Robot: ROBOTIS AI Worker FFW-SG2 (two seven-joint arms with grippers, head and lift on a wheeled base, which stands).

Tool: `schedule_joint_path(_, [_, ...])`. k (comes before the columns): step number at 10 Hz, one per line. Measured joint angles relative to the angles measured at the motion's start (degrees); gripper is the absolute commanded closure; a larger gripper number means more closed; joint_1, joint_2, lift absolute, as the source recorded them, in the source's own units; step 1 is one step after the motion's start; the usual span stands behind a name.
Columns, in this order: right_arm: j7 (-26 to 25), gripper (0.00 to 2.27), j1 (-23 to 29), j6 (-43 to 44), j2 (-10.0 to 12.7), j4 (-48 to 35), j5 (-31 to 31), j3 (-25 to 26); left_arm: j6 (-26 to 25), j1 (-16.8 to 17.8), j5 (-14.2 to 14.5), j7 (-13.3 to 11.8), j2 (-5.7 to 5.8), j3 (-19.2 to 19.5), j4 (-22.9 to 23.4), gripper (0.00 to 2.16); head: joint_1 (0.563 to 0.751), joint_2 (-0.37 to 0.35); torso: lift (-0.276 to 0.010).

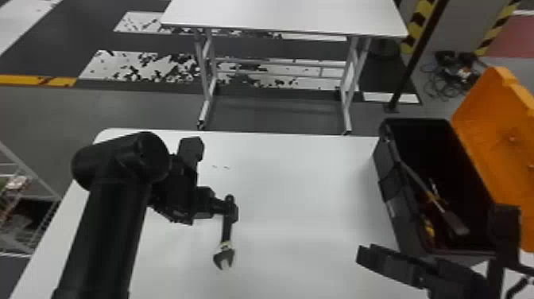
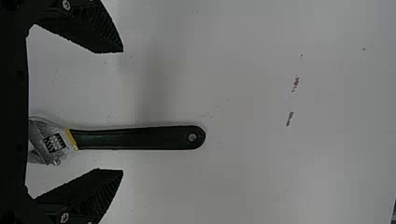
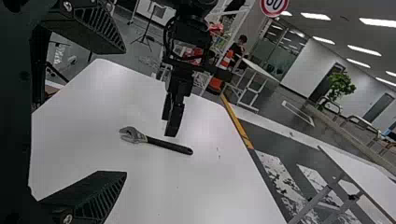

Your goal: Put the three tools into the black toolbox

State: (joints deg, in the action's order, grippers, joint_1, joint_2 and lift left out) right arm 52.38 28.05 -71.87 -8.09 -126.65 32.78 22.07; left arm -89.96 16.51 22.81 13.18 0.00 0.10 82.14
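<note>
Where left gripper (image 1: 230, 208) overlaps — wrench (image 1: 223, 257) is hidden.

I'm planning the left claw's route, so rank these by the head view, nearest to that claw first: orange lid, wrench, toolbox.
1. Wrench: right by the left claw.
2. Toolbox: well off to the claw's right.
3. Orange lid: farther right still, swung open on the toolbox's right side.
</note>
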Motion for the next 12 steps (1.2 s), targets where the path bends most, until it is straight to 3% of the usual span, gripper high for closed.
schedule_joint_path(12, [0.0, 0.08, 0.8, 0.5, 0.0, -0.4, 0.5, -0.6, 0.0, -0.7, 0.0, 1.7, 0.0, -3.4, -1.1, 0.09, 0.695, -0.007, -0.051])
